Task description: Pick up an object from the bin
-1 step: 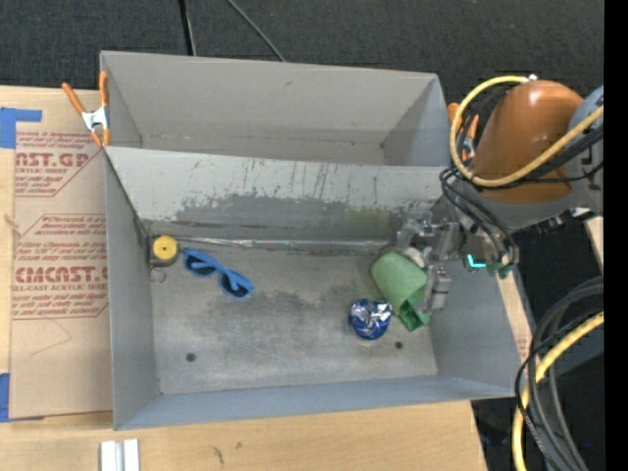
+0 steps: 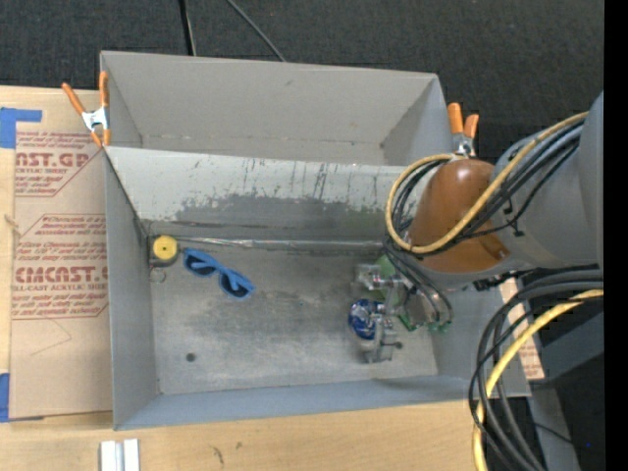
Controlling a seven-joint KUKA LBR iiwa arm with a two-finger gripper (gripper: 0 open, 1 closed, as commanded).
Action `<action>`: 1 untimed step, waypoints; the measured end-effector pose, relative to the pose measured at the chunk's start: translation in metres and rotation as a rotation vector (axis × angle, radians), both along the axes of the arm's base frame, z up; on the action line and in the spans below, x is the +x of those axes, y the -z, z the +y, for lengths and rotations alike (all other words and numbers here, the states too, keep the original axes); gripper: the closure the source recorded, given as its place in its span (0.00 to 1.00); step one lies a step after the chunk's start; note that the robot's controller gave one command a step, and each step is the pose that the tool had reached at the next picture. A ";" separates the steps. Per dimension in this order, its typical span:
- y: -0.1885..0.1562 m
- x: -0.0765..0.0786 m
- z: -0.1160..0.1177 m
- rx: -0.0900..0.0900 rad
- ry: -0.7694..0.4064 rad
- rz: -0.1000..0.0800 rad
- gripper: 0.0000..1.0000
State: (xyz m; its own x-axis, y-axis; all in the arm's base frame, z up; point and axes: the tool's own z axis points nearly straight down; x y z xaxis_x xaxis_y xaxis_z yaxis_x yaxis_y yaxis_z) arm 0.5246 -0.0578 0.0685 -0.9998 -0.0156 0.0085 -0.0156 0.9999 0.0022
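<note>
Gripper (image 2: 378, 324) hangs low over the floor of the grey bin (image 2: 265, 96), close to the wall on the arm's side. Whether it is spread or pressed together cannot be told, since its metal parts and wiring merge into one tangle. A small blue object (image 2: 361, 318) lies right against the gripper, on the side away from the arm; its shape is hard to make out, and whether it is gripped or only touched is unclear. Just behind the gripper, the orange wrist cover (image 2: 456, 214) and looped yellow and black cables (image 2: 396, 196) hide that corner of the bin. Well away across bare floor lie blue toy glasses (image 2: 218, 274). Just beyond them, farthest from the gripper, a small yellow disc (image 2: 164, 249) sits at the opposite wall.
</note>
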 end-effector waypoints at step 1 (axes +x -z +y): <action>-0.005 0.003 -0.002 -0.002 0.002 -0.009 1.00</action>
State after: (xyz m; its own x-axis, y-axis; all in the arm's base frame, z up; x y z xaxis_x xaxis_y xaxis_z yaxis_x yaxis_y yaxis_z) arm 0.5274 -0.0593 0.0731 -0.9999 -0.0136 -0.0001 -0.0136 0.9999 0.0003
